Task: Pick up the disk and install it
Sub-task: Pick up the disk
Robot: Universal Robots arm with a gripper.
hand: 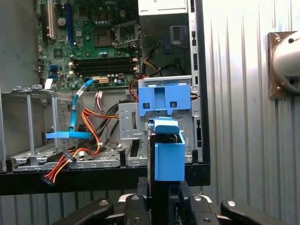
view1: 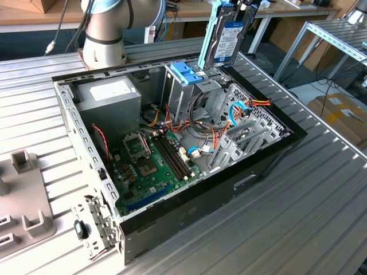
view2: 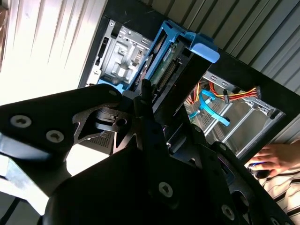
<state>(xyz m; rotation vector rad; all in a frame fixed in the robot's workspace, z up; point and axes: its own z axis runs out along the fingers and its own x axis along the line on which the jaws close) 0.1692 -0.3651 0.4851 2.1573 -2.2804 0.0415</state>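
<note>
While upright in the tool [hand: 164, 197], the disk [view1: 226, 38], label white-and-blue.

Exterior view: my wide look, set high and off to one side, angled down across the open computer case [view1: 269, 166] on the ribbed tabletop [view1: 321, 229]; the arm's base [view1: 103, 40] stands at the far side.
First wrist view: rides close behind the pincer [hand: 161, 206] and faces along it, with the disk [hand: 168, 161] edge-on and the motherboard [hand: 93, 42] beyond.
Second wrist view: gives me that disk from another angle, very near, past dark pincer links.
Shared: all three catch the disk and the orange cables [view1: 258, 103].
</note>
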